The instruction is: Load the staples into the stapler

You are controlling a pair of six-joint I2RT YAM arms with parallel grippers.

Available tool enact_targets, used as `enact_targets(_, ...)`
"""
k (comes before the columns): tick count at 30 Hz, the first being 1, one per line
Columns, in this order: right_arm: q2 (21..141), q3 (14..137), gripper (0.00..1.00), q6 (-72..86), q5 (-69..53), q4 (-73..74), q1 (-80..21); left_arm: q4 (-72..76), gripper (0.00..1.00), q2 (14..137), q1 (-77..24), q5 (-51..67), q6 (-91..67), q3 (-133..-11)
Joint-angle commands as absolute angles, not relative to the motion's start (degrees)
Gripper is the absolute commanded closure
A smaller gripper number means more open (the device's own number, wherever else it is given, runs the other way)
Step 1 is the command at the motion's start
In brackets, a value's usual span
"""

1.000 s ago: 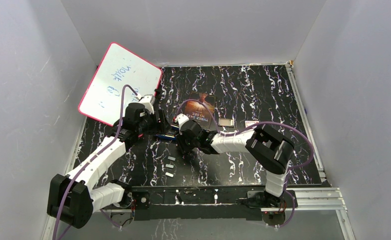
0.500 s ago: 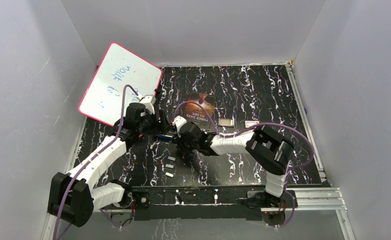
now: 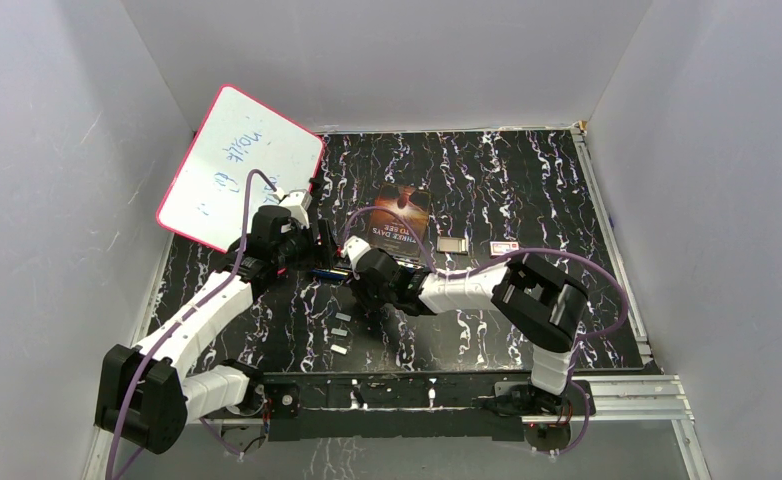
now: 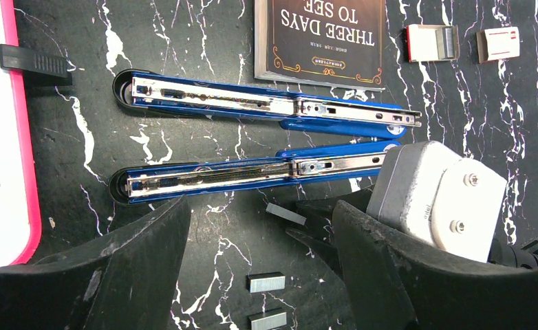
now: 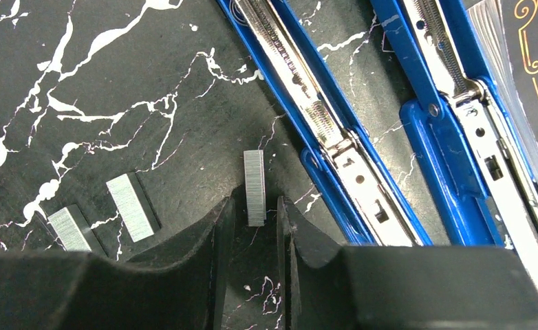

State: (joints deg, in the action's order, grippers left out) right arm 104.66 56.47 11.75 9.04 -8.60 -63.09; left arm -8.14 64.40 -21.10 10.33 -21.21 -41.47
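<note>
The right gripper hangs low over the black marbled table with its jaws drawn narrow. One strip of staples has its near end between the two fingertips, and the rest of it pokes out ahead of them. A thin dark gap shows on either side of the strip, so it is not possible to tell whether the pads actually pinch it. Two loose strips lie flat on the table just to the left of this gripper in its own camera view, side by side and apart from each other.

Two blue staplers lie swung fully open, side by side in a narrow V with the metal channels facing up. The nearer stapler sits just ahead and to the right of the right gripper's fingertips, close to the strip but not touching it.

The left gripper stands wide open and holds nothing. The staplers lie just beyond its fingertips, and the right gripper reaches in beyond its right finger from the right. Beyond the staplers lies a dark book.
</note>
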Motion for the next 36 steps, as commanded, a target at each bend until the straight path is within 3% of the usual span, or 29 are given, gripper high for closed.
enact_targets(1,104.4,54.8,0.65,10.9,9.9,-1.8,-63.7,-7.9,0.26,63.4,-20.6,11.0,-21.1,-41.1)
enact_targets(19,100.2,52.1,0.83,10.4,8.6,-9.4,-63.8,-4.8,0.25,58.4,-20.0,9.8,-34.3,-39.9)
enact_targets(28,90.3,48.8,0.86,11.1,6.9,-15.6,-63.8,-4.3,0.24,54.2,-20.0,8.0,-41.2,-40.1)
enact_targets(36,75.1,43.3,0.90,11.8,18.7,-26.7,-63.7,7.3,0.24,51.5,-20.0,14.8,-48.9,-42.0)
